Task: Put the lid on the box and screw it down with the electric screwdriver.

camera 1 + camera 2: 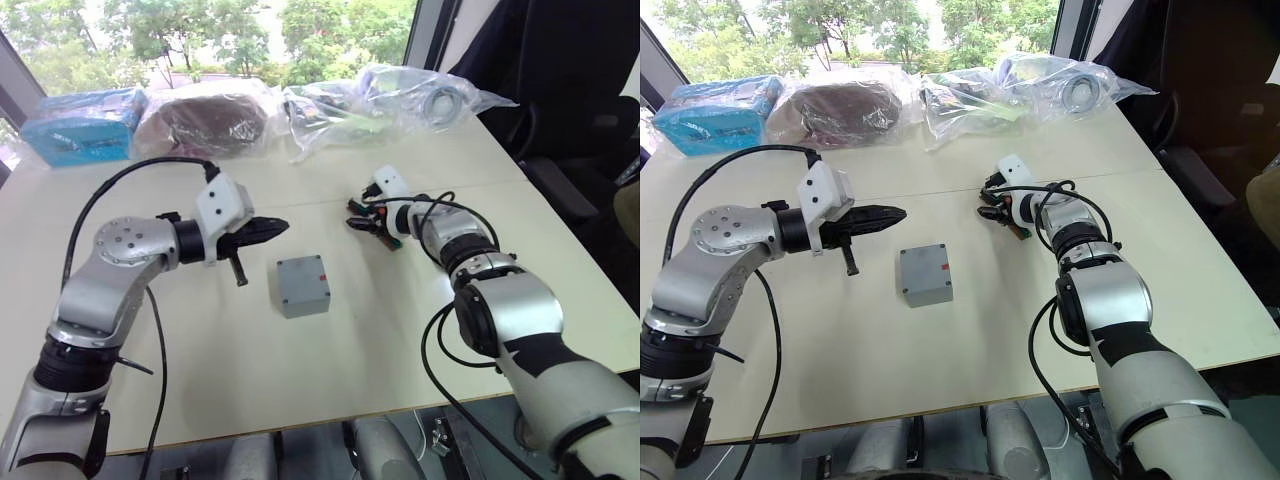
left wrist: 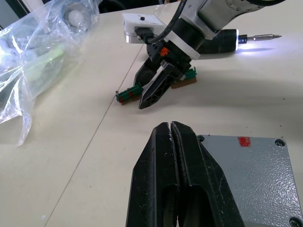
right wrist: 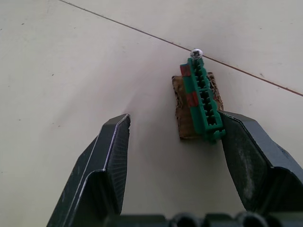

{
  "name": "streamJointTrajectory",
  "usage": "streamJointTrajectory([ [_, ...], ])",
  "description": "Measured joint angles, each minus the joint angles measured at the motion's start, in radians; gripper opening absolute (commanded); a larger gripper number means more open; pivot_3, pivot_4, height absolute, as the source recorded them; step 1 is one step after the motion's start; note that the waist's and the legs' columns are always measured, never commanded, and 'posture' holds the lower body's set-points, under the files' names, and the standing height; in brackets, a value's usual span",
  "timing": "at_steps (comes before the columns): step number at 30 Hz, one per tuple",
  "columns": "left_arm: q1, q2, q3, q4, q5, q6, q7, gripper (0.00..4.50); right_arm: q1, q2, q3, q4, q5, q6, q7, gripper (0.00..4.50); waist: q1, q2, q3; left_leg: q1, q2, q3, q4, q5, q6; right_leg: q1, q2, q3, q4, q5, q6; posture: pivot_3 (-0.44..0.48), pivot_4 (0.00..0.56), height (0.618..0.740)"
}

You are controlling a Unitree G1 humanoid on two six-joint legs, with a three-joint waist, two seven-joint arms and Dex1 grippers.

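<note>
Now the lid (image 1: pixel 303 285) sits on the box, flat on the worktop (image 1: pixel 300 380), just beside the L claw (image 1: pixel 268 230), tips pressed together. R claw (image 3: pixel 173 142) partly open, green connector strip (image 3: pixel 202 101) touching one tip. Screwdriver (image 2: pixel 222 41) lies behind R claw, light on.

1. The lid (image 1: pixel 303 284) on the box is plain grey with a small red mark (image 2: pixel 244 141) near one edge.
2. The electric screwdriver (image 2: pixel 222 41) is dark, with a white glow at its tip.
3. The connector strip (image 3: pixel 203 101) is green with red patches, on a brown backing.
4. The table (image 1: pixel 250 380) is pale cream.
5. A package (image 1: pixel 85 125) at the far edge is bright blue.
6. Both grippers' fingers (image 2: pixel 177 175) are black.
</note>
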Motion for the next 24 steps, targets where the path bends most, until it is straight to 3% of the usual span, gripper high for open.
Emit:
streamJointTrajectory([
  [21, 0.002, -0.002, -0.001, -0.001, 0.001, 0.0, 0.001, 0.0, 0.01, 0.016, -0.042, 0.0, 0.004, -0.006, -0.103, 2.93, -0.001, 0.0, 0.0, 0.0, 0.0, 0.0, 0.0, 0.0, 0.0, 0.0, 0.0, 0.0, 0.0, 0.0, 0.0, 0.0, 0.15, 0.74],
  [24, 0.004, -0.002, -0.001, -0.002, 0.001, 0.0, 0.002, 0.0, 0.01, 0.017, -0.048, 0.0, 0.004, -0.006, -0.105, 2.3, -0.001, 0.0, 0.0, 0.0, 0.0, 0.0, 0.0, 0.0, 0.0, 0.0, 0.0, 0.0, 0.0, 0.0, 0.0, 0.0, 0.15, 0.74],
])
